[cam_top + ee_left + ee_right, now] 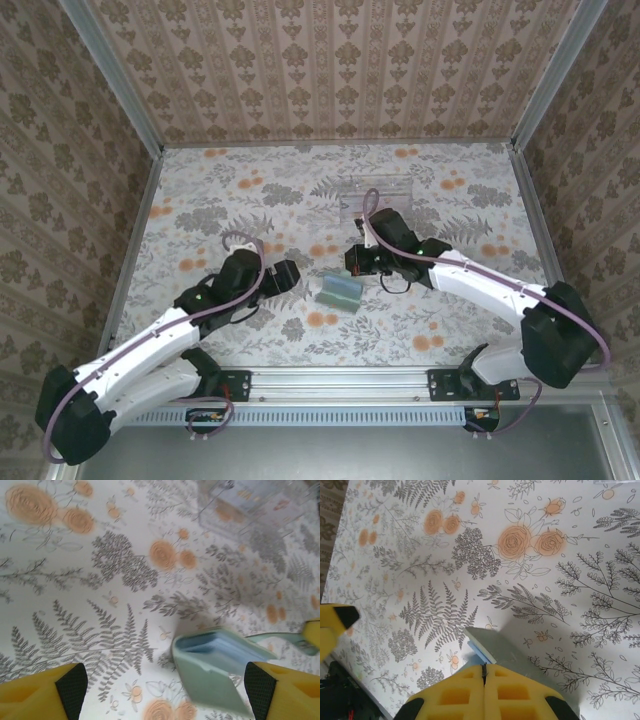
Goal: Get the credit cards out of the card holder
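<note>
Held up over the middle of the surface, one card holder sits between our two claws. From the left wrist we see its gaping, blue-lined pocket; from above it is a folded shape. We cannot count the cards. The left claw gapes wide and empty; the right claw is closed, and it grips the holder. One clear tray lies farther off.

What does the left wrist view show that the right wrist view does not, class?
Left wrist: the left tool, fingers wide apart, and the holder's open mouth with pale blue layers inside. Right wrist: the right tool, fingers pressed together, and a strip of patterned wall at the top left corner. Both: the holder held up over the flowered table.
</note>
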